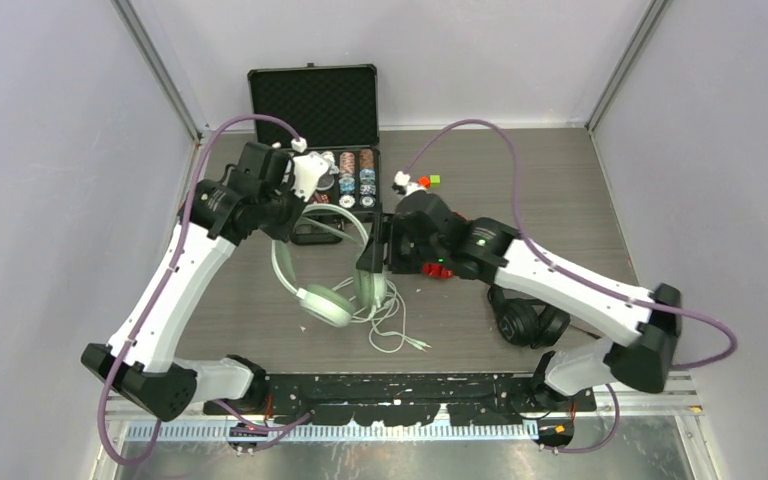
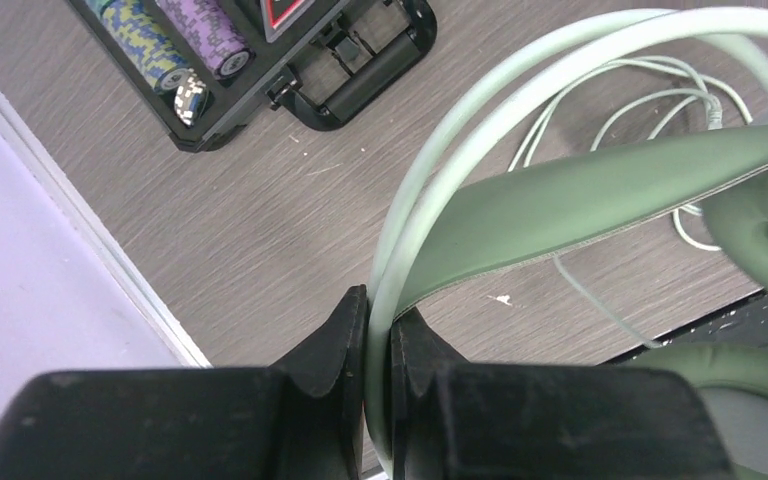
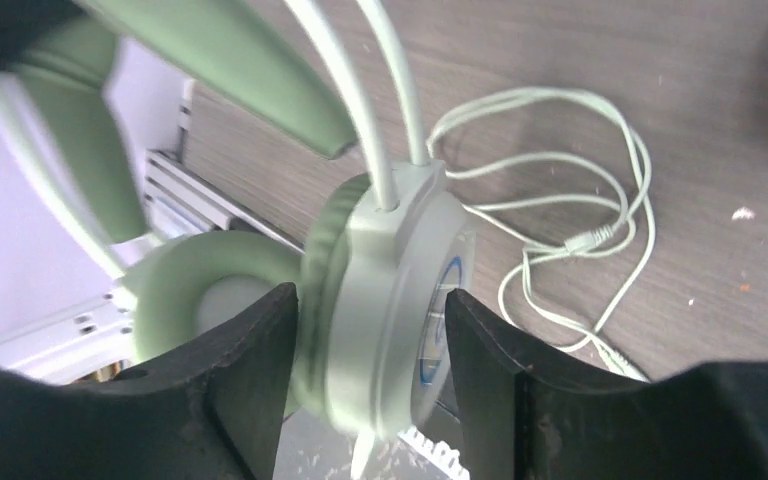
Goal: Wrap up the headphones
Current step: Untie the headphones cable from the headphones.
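Observation:
The pale mint-green headphones [image 1: 325, 300] are lifted over the table's middle, their thin cable [image 1: 392, 325] lying in loose loops on the wood. My left gripper [image 2: 380, 325] is shut on the thin headband wire [image 2: 430, 150], just beside the green inner band [image 2: 600, 195]. My right gripper [image 3: 370, 300] straddles one ear cup [image 3: 390, 270]. Its left finger is against the cushion and a small gap shows at the right finger, so it is open. The cable [image 3: 560, 200] coils beyond it. Black headphones [image 1: 525, 320] lie under the right arm. Red headphones [image 1: 435, 270] peek out beneath the right wrist.
An open black case [image 1: 315, 105] with rows of poker chips [image 1: 355, 180] stands at the back, its front edge close to my left gripper [image 1: 310, 195]. Small coloured pieces [image 1: 428, 181] lie right of it. Grey walls close in both sides.

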Robot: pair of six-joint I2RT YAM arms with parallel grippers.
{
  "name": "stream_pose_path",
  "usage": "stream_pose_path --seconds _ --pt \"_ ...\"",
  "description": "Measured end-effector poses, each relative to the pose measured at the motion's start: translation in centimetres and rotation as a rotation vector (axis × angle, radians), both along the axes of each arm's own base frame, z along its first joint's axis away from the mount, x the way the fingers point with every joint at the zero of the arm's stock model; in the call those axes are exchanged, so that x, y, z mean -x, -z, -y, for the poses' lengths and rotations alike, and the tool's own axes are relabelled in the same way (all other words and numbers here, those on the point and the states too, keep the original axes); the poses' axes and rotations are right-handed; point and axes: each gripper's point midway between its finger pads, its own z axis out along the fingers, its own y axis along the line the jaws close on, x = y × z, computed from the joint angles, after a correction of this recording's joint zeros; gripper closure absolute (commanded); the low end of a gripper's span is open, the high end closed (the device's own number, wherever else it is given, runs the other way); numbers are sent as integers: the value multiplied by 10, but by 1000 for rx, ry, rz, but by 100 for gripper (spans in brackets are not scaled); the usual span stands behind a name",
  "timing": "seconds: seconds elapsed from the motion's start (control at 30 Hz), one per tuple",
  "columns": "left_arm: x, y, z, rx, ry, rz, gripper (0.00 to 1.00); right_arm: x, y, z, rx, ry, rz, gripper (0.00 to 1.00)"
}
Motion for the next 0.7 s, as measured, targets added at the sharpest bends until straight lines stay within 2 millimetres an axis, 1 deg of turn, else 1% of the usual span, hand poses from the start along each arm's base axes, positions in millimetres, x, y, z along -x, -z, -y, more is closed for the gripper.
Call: stream_pose_path --seconds 0.07,0.13,0.2,0.27,0.3,0.37,0.43,0.5,0.53,0.57,0.7 --pt "0 -5 -3 19 -34 33 100 -3 -26 6 -67 4 84 29" --pt "3 -9 -8 25 -67 68 100 -4 -51 15 -129 13 171 26" --pt "6 -15 -17 19 -103 103 100 -3 -76 30 -188 24 272 25" --pt "7 -23 -23 27 -142 140 100 -2 -93 42 -231 32 355 26" --pt "6 -28 -25 42 -167 164 100 -1 -100 49 -252 34 403 28" --pt "6 -36 -26 79 -203 197 100 2 -107 57 -280 23 475 32" --pt "6 -48 -24 135 -235 230 100 5 -108 63 -303 -4 553 34" --pt "8 -61 -23 190 -261 261 100 10 -102 68 -332 -45 636 32" --pt "9 -68 -23 216 -273 276 100 11 -100 69 -334 -51 648 30" --pt "10 -76 -22 243 -286 291 100 15 -98 69 -359 -74 698 29" --pt "12 -116 -18 380 -323 372 100 29 -87 69 -419 -169 827 27"
